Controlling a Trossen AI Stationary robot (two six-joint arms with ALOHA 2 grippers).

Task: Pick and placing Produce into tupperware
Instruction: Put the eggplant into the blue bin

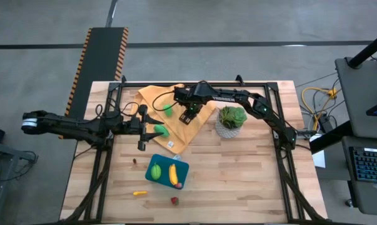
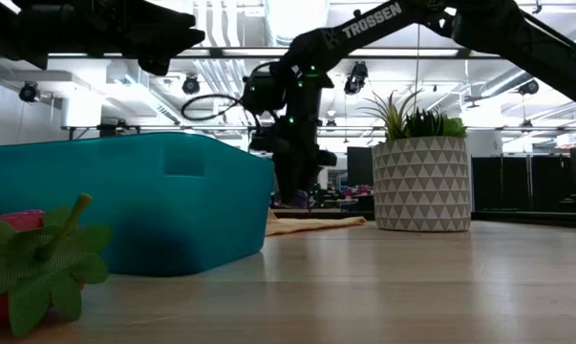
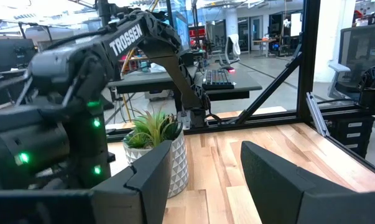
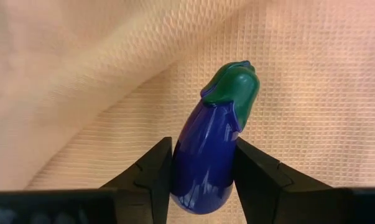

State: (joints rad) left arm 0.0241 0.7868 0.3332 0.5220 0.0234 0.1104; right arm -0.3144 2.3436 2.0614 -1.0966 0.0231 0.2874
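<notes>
The teal tupperware (image 1: 167,172) sits near the table's front with a green piece (image 1: 155,170) and the yellow banana (image 1: 173,175) inside; it fills the left of the low view as tupperware (image 2: 125,201). My right gripper (image 1: 188,116) points down over the orange cloth (image 1: 152,97), shut on the purple eggplant (image 4: 206,162). Two green pieces (image 1: 168,109) (image 1: 160,130) lie on the cloth. My left gripper (image 1: 141,128) is open (image 3: 206,149), level above the table, beside the nearer green piece. My right gripper pinches the eggplant by its purple body (image 4: 203,180), one finger (image 4: 153,171) on each side, coming from above and pointing down. The fingers lie across it, and its green cap end (image 4: 232,84) sticks out beyond them. Whether it rests on the cloth or is lifted, I cannot tell.
A leafy plant in a patterned pot (image 1: 231,122) stands right of the cloth. An orange piece (image 1: 140,193), a red piece (image 1: 174,200) and a small dark piece (image 1: 135,161) lie on the wood around the tupperware. A black frame runs along the table's edges.
</notes>
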